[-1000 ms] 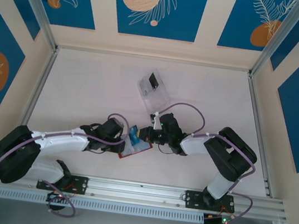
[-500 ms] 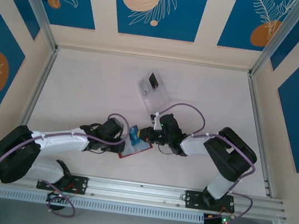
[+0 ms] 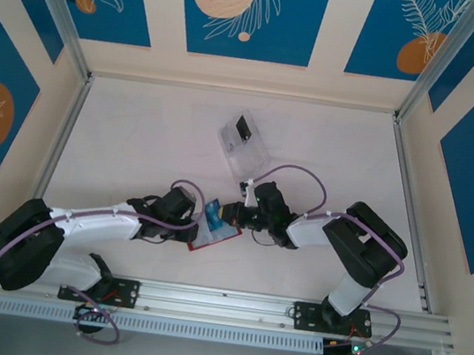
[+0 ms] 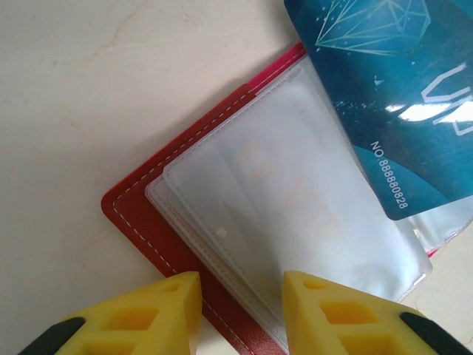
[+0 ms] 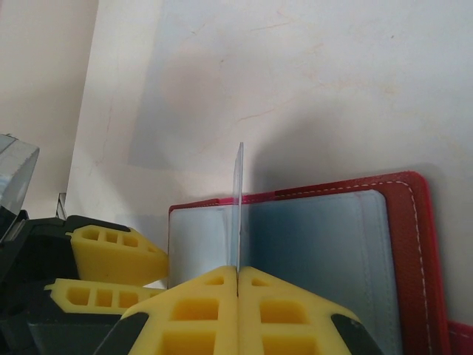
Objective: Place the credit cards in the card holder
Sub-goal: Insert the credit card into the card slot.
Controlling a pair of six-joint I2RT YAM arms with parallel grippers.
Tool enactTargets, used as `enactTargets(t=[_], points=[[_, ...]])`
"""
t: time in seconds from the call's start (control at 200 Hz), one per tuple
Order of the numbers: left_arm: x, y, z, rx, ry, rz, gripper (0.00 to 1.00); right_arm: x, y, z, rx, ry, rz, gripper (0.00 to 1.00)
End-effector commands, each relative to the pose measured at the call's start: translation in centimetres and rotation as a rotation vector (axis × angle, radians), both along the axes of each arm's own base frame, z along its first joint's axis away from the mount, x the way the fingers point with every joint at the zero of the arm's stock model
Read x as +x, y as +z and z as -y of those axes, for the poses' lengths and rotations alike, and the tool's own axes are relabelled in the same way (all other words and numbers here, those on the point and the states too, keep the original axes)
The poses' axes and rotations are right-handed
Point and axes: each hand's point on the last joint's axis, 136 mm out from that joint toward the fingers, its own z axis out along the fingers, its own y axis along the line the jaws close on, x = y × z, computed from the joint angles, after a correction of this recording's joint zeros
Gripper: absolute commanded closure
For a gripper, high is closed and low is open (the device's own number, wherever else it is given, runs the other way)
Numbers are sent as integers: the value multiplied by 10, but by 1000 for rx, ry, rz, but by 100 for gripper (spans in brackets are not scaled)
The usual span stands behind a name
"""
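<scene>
The worktop (image 3: 135,144) is a pale cream slab with faint scuffs, bounded by metal rails along its left, right and near edges. A clear plastic rack (image 3: 244,145) lies on it toward the far edge, about midway between the side edges, set askew. The red card holder (image 3: 209,241) lies opened flat close to the near edge, slightly left of the middle, its clear sleeves facing up.

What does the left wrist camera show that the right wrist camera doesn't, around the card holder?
Left wrist: the blue card face up, its number readable, over the clear sleeves, with the left gripper open. Right wrist: a card edge-on, upright, pinched in the shut right gripper. Both: the open red card holder on the pale table.
</scene>
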Motion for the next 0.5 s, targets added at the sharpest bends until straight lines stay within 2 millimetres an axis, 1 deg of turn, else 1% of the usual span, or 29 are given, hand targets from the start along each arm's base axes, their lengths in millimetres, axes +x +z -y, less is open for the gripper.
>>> enactTargets(t=[0.0, 0.495], points=[[-4, -3, -8, 32, 18, -19, 66, -1, -9, 4, -12, -11, -9, 100], [-3, -1, -8, 29, 20, -19, 66, -7, -18, 4, -20, -5, -23, 100]])
